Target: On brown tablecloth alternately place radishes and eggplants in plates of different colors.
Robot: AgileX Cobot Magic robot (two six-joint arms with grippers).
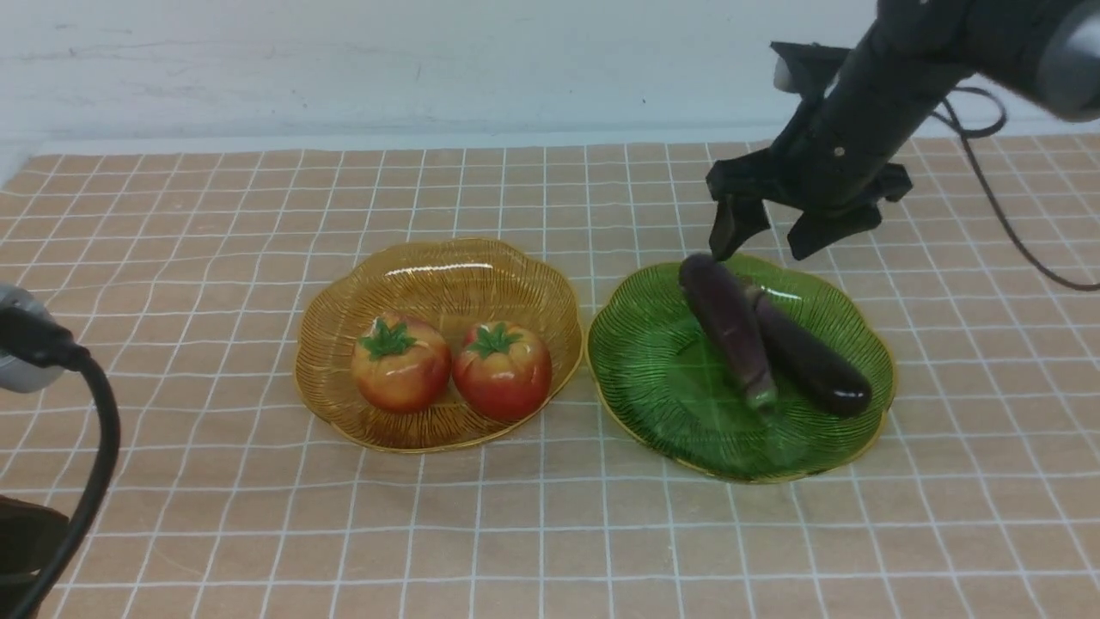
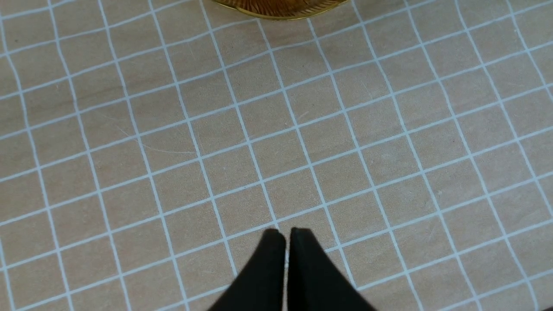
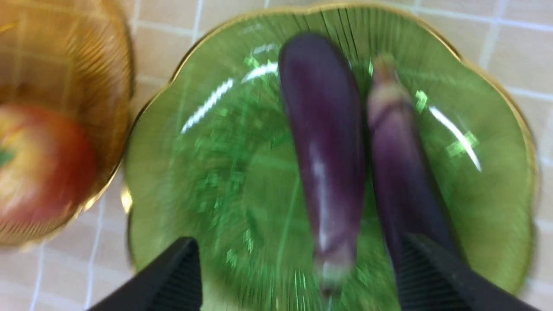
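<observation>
Base: brown tablecloth (image 1: 172, 258), tan with thin white grid, slightly wrinkled, under everything on the table.

Far left, front view: only a grey-and-black piece of the left arm (image 1: 30, 344) and its black cable (image 1: 94, 447) at the frame edge.

Tool 1, left gripper (image 2: 286, 233): seen in left wrist view only. Black fingertips pressed together, barely a slit between, nothing held. Above bare cloth, with rim of the amber-yellow plate (image 2: 276, 6) just showing ahead of it.

Left of centre, front view: the amber-yellow plate, translucent, ribbed, scalloped. Holds 2 radishes side by side, touching or nearly so:
- left radish (image 1: 400, 365), paler orange-red
- right radish (image 1: 503, 371), deeper red

Green leaf tops upward on both.

Right of centre: green plate (image 1: 653, 378), gold-rimmed, just beside the amber one, rims nearly meeting. Holds 2 eggplants lying next to each other, touching along part of their length, both angled from far-left to near-right:
- stem-tipped eggplant (image 1: 726, 322) on the left, greenish tip toward the robot
- darker eggplant (image 1: 808, 357) on the right, glossy rounded end near the plate's right rim

Tool 2, right gripper (image 1: 765, 248): on black right arm (image 1: 894, 86), above far edge of the green plate, pointing down. Jaws spread wide, nothing between them. 1 fingertip just beside far end of the stem-tipped eggplant; contact not determinable. Right wrist view blurred; both eggplants visible between the 2 fingers (image 3: 173, 280).
</observation>
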